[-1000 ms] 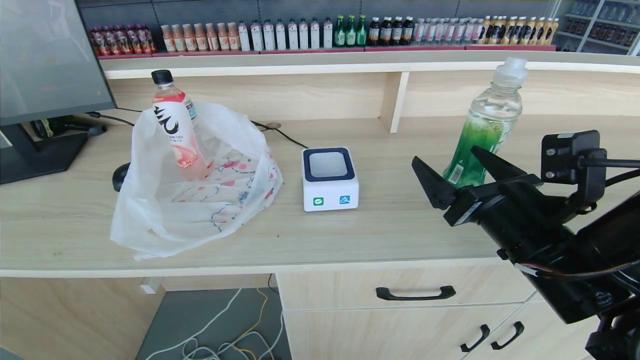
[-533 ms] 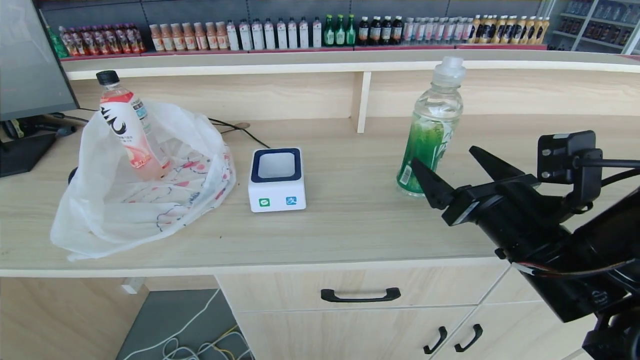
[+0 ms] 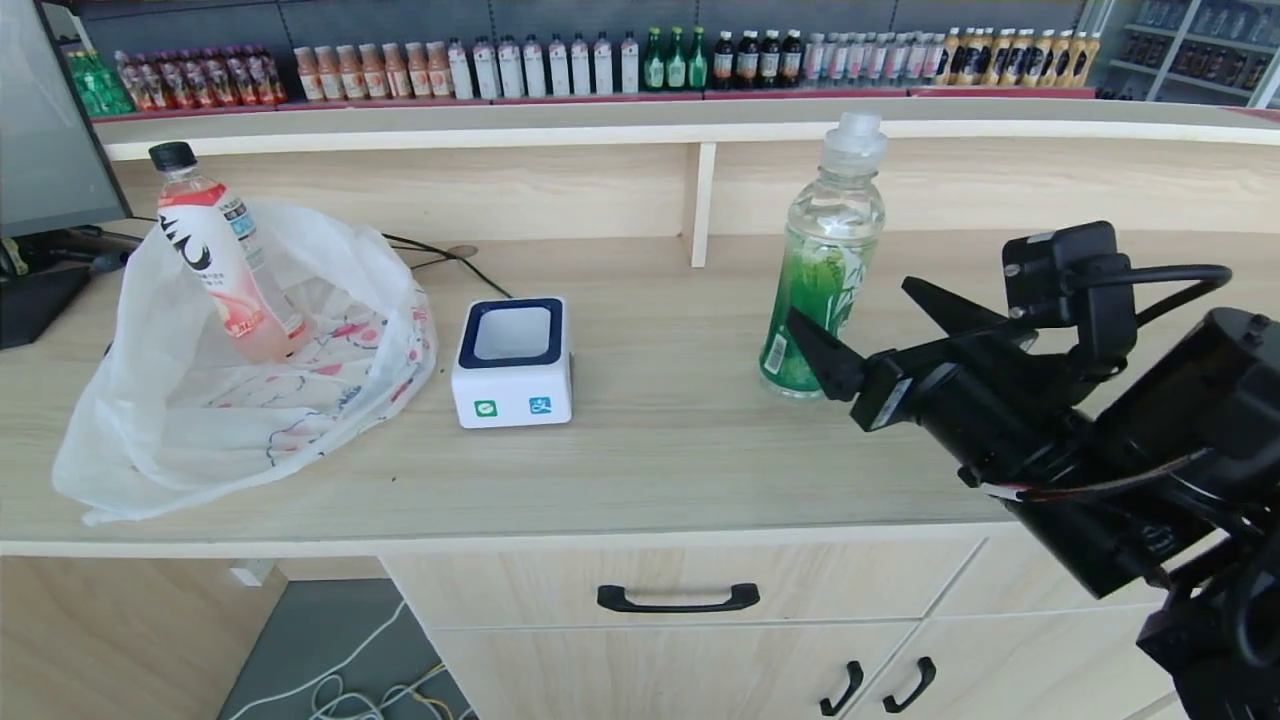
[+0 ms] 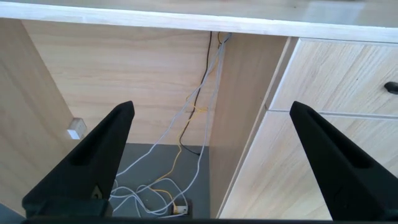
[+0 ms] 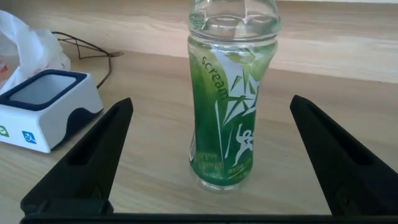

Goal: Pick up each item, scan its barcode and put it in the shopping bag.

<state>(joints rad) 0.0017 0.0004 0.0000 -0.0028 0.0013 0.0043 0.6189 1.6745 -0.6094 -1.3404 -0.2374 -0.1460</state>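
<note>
A clear bottle with a green label (image 3: pixel 823 265) (image 5: pixel 227 112) stands upright on the wooden counter, right of the white barcode scanner (image 3: pixel 512 361) (image 5: pixel 46 118). My right gripper (image 3: pixel 870 325) (image 5: pixel 211 186) is open just in front of that bottle, fingers spread wider than it, not touching. A pink-label bottle (image 3: pixel 215 255) with a black cap leans inside the translucent shopping bag (image 3: pixel 230 390) at the counter's left. My left gripper (image 4: pixel 211 162) is open below the counter, facing cables and a cabinet side.
A monitor (image 3: pixel 45 120) and its black base stand at the far left. A raised shelf with a divider (image 3: pixel 700 200) runs behind the counter. Drawers with black handles (image 3: pixel 678 600) sit below. A cable (image 3: pixel 440 260) lies behind the scanner.
The head camera has swung right, so everything shifted left in view. My open right gripper has moved closer to the green bottle.
</note>
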